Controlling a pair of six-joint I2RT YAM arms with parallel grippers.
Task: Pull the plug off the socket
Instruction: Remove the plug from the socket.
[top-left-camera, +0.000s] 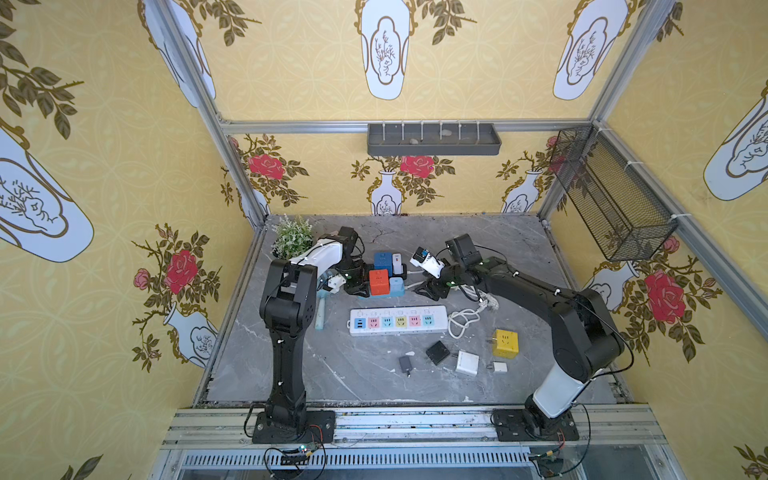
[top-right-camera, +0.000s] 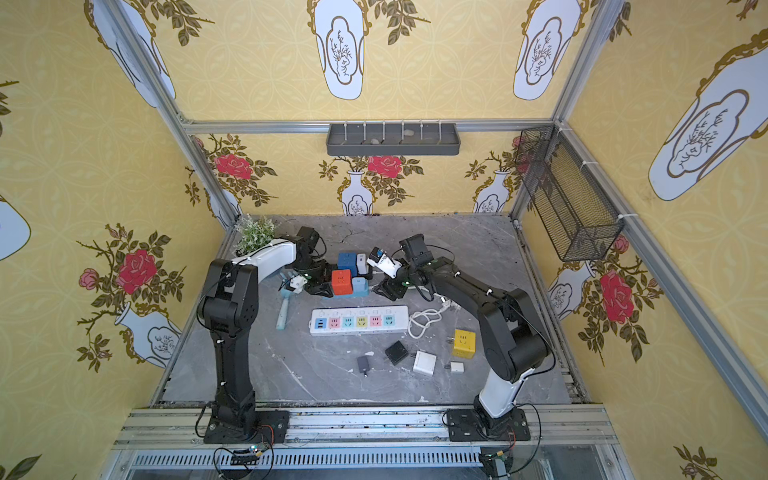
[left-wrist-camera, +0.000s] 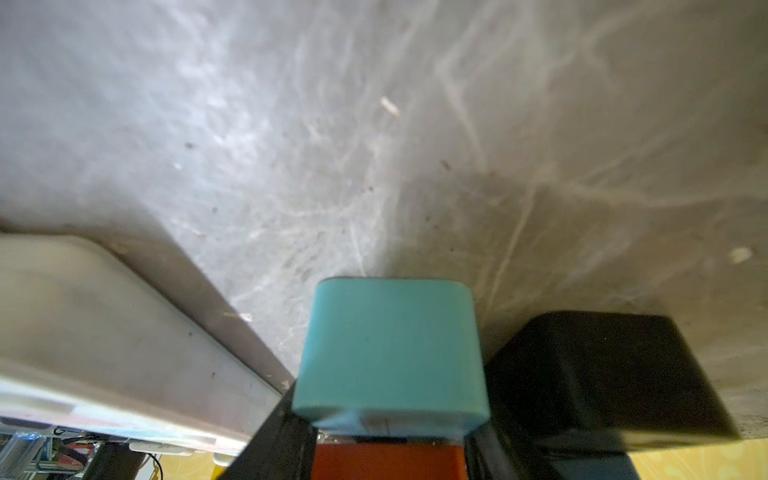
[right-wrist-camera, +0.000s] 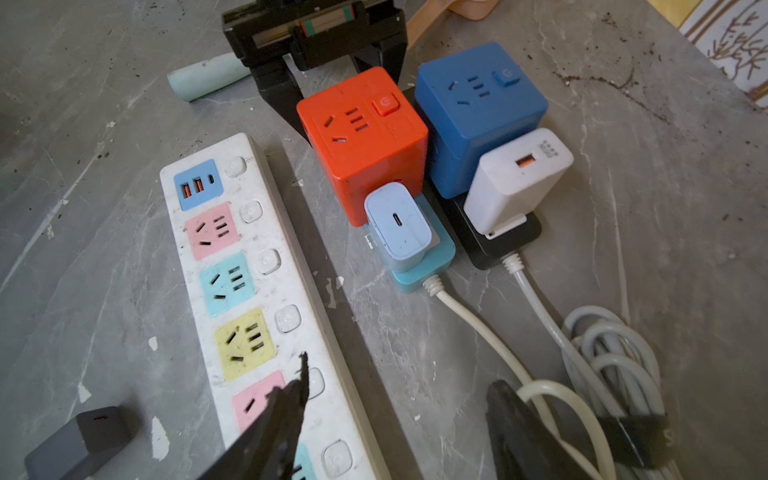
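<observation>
Left gripper (right-wrist-camera: 340, 89) is clamped on the orange cube socket (right-wrist-camera: 361, 137), evidently to anchor the teal socket base (right-wrist-camera: 419, 270) it stands on. Pale blue charger (right-wrist-camera: 397, 222) sits plugged into that base, against the cube. Right gripper (right-wrist-camera: 401, 378) hovers near it, jaws apart and empty, seemingly lining up a grasp.

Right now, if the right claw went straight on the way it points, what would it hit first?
Probably the light blue charger, plugged in beside the orange cube. The right claw aims at it over bare table; the white cable lies low nearby, so depth is uncertain.
</observation>
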